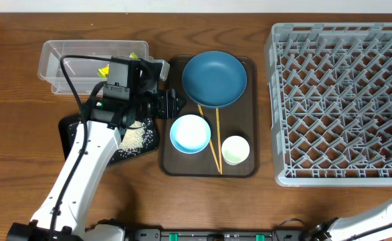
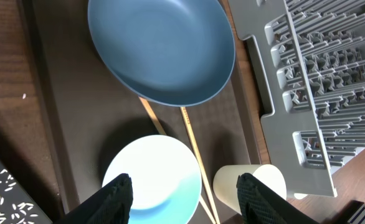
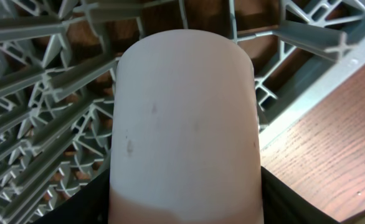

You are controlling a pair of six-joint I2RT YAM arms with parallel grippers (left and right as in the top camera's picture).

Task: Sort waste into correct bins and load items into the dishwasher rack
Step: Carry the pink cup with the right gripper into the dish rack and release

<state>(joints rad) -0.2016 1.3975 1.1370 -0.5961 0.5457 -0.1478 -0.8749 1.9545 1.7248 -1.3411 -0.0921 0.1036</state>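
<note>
So the grey dishwasher rack (image 1: pixel 336 100) on the right of the tabletop (image 1: pixel 22 167) is basically bare; the only thing at it is the pink cup (image 3: pixel 182 124), right at its outer corner; the right claw (image 3: pixel 182 208) is about half closed with a finger on either side of that cup, so it looks gripped; can't tell whether the cup is resting on the pegs yet.

The brown serving tray (image 1: pixel 251 107) in the middle holds nearly everything that needs loading: dark-blue bowl (image 1: pixel 214 78) at the far end, light-blue bowl (image 1: pixel 190 133) near the front left, pale green cup (image 1: pixel 235 149) front right, and the two chopsticks (image 1: pixel 217 134) lying between them with their far tips under the big bowl.

Waste side looks further along imo; the yellow wrapper (image 1: pixel 103 70) sits inside the clear tub (image 1: pixel 49 67), and the rice (image 1: pixel 134 138) is heaped on the black tray (image 1: pixel 72 130); can't spot the tissue anywhere, it may be hidden by the arm.

The left claw (image 2: pixel 185 199) hangs over the tray's left edge, near the light-blue bowl, fingers parted, nothing in it; my guess is that bowl goes next; so roughly the sorting is done, and one cup of six items is on its way in.
</note>
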